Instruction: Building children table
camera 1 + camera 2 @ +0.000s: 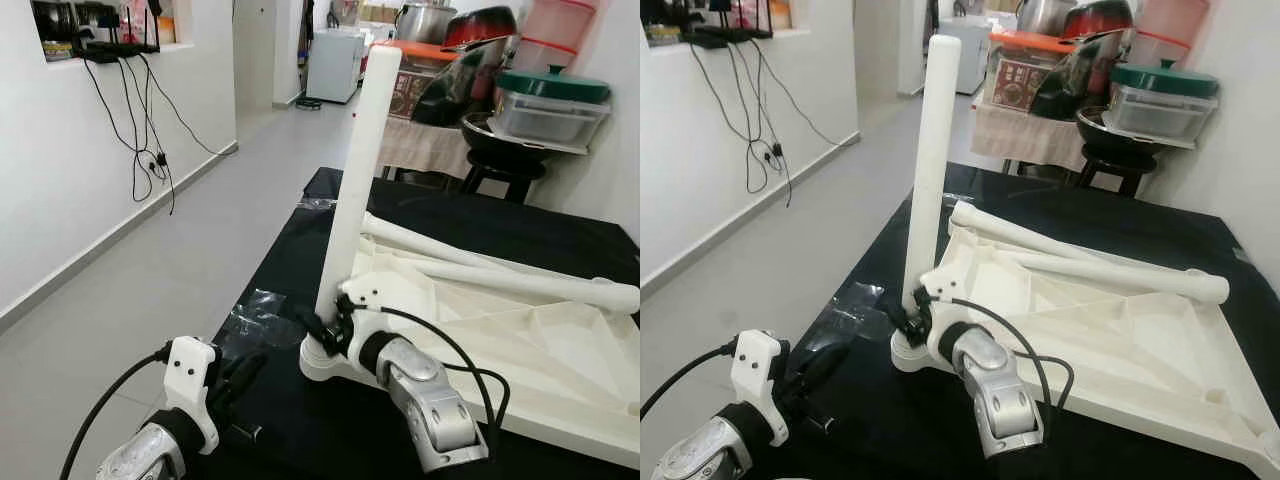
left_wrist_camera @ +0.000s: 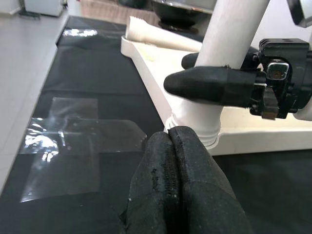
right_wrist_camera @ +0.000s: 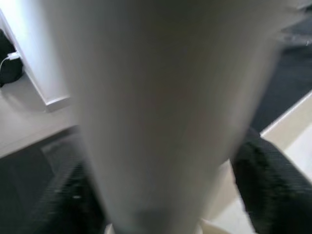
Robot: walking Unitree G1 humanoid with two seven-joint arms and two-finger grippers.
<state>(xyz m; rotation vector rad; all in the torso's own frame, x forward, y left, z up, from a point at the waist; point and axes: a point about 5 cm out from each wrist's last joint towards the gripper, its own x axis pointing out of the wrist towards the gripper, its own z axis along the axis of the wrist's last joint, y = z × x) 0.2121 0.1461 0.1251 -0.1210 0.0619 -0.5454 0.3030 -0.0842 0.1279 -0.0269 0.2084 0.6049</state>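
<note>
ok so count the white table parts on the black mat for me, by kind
Tabletop: 1
Upright leg, held low by the right gripper: 1
Loose legs lying on the tabletop: 2
Total: 4

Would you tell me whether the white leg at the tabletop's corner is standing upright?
Nearly upright, leaning slightly: the leg rises from the corner socket, right claw around it.

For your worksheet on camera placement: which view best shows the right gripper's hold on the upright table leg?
The left wrist view: the right gripper clamps the upright leg just above its socket. Both eye views show this hold smaller; the right wrist view is blurred leg.
</note>
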